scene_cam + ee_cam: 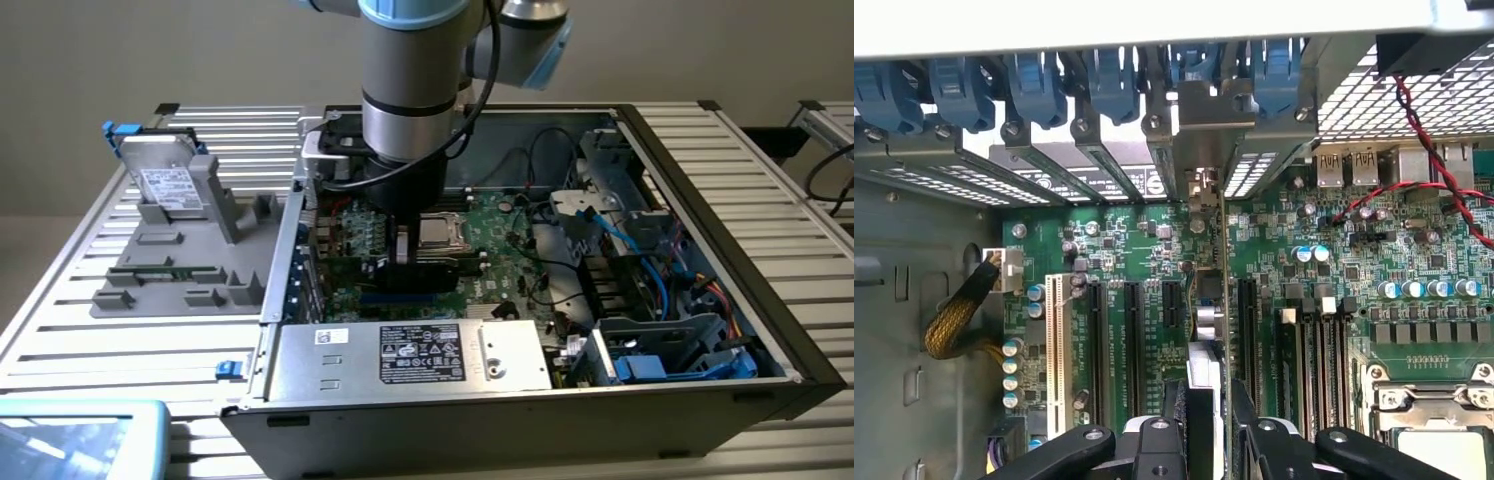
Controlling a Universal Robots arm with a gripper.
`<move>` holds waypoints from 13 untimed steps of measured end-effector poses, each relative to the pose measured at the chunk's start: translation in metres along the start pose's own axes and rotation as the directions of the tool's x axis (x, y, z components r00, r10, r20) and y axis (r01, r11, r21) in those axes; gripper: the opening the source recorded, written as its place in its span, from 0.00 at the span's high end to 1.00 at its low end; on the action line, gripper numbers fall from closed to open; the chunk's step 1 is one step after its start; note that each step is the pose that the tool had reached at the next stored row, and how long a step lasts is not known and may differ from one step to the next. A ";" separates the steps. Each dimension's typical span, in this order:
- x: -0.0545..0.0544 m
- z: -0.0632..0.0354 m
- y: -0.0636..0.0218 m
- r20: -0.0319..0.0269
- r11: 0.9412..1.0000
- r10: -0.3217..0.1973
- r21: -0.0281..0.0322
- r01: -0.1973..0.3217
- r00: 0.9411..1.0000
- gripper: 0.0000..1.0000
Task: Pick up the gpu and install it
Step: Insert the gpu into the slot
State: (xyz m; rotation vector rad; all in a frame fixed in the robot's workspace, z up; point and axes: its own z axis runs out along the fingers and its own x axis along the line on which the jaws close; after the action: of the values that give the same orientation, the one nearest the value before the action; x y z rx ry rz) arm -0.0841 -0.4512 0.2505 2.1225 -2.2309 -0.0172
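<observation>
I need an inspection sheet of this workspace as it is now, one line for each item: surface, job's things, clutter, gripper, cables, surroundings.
surface: slatted metal table carrying an open computer case that lies on its side.
job's things: gpu stands edge-on over the motherboard, its metal bracket towards the rear slot openings.
clutter: grey holder beside the case, a silver hard drive standing in it.
gripper: gripper inside the case, shut on the gpu.
cables: blue cables; red and black twisted wires; yellow braided bundle.
surroundings: plain wall behind the table.
</observation>
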 end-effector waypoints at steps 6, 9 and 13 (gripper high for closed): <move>0.001 0.0001 0.0000 0.000 1.000 0.000 0.000 0.000 1.000 0.72; 0.002 0.0000 0.0000 0.000 1.000 0.000 -0.001 0.000 1.000 0.72; 0.002 0.0000 -0.0001 0.000 1.000 0.000 -0.001 0.000 1.000 0.72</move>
State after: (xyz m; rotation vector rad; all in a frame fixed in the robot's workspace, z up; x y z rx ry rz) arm -0.0841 -0.4537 0.2505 2.1222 -2.2305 -0.0182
